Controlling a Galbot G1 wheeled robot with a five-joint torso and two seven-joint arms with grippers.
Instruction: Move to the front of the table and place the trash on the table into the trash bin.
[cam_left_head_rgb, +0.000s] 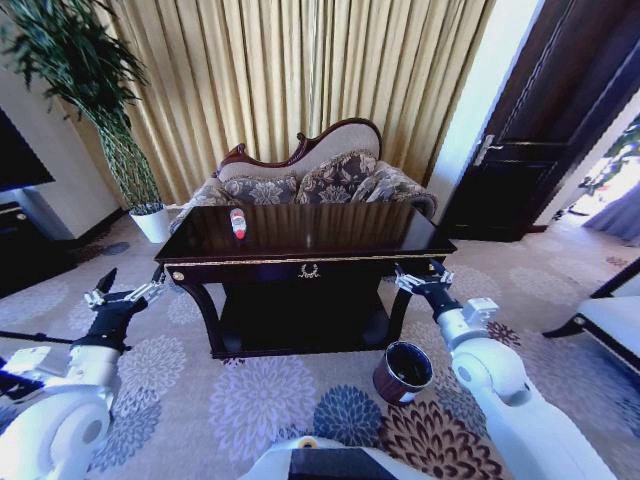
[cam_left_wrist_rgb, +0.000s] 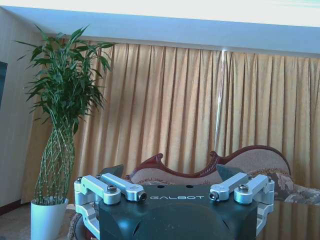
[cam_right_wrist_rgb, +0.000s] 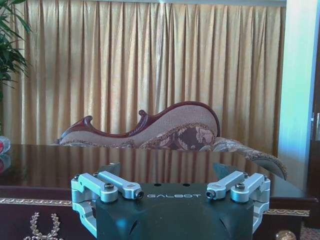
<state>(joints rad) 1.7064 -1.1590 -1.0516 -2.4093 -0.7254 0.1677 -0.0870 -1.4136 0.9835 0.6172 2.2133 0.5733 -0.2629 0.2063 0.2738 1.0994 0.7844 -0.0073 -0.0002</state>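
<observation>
From the head camera, the robot faces the front of the table (cam_left_head_rgb: 305, 245), close but not yet against it. One piece of trash, a bottle (cam_left_head_rgb: 238, 222) with a red cap, lies on the tabletop toward its left side; no other trash can be made out. The trash bin (cam_left_head_rgb: 404, 371) stands on the carpet just before the table's right front leg. The left gripper (cam_left_head_rgb: 125, 295) is held off the table's left front corner, and the right gripper (cam_left_head_rgb: 418, 280) sits beside the right front corner, above and slightly behind the bin. The bottle is nearer the left gripper, up and inward from it, and well apart from the right one. Judged from this, a sound approach would close squarely on the drawer front and stop where the bottle is within reach and the bin is not knocked.

From the left wrist camera, the left gripper (cam_left_wrist_rgb: 176, 189) is spread wide and holds nothing; a sofa back and curtain lie beyond.

From the right wrist camera, the right gripper (cam_right_wrist_rgb: 172, 187) is likewise spread wide and empty, level with the table (cam_right_wrist_rgb: 150, 165) edge; part of the bottle appears at the left edge of the picture.
</observation>
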